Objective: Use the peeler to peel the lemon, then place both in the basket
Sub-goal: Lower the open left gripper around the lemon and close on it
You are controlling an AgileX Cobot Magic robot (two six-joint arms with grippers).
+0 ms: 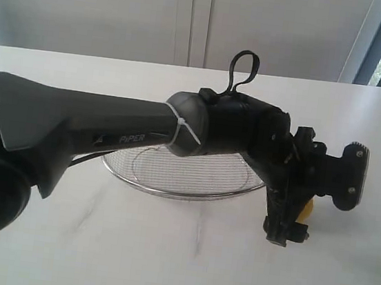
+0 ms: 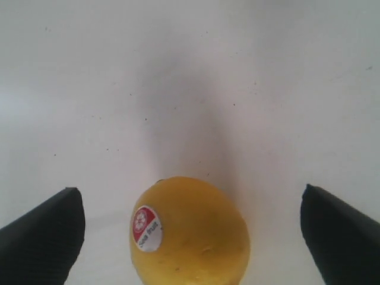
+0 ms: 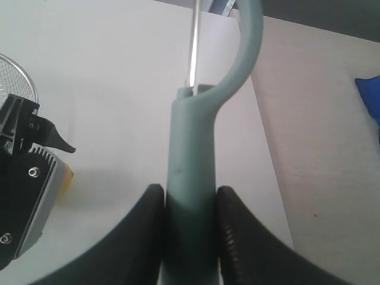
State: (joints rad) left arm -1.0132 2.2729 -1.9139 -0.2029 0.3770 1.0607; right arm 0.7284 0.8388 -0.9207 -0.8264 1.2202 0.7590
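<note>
Two items outside your basket (image 1: 171,190): lemon (image 2: 189,231), seemingly unpeeled, on the table (image 2: 178,89) inside your wide-open left hand (image 2: 190,196); peeler (image 3: 190,148) clamped in your right hand (image 3: 190,202); peeling and basketing remain.

The left tool (image 1: 312,199) covers most of the lemon (image 1: 308,212) — near the basket (image 1: 171,190).

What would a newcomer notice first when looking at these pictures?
The big black left arm stretches across the exterior view, in front of the basket. A yellow lemon sits on the table, framed by the open left gripper, untouched. The right gripper clamps the green peeler.
</note>
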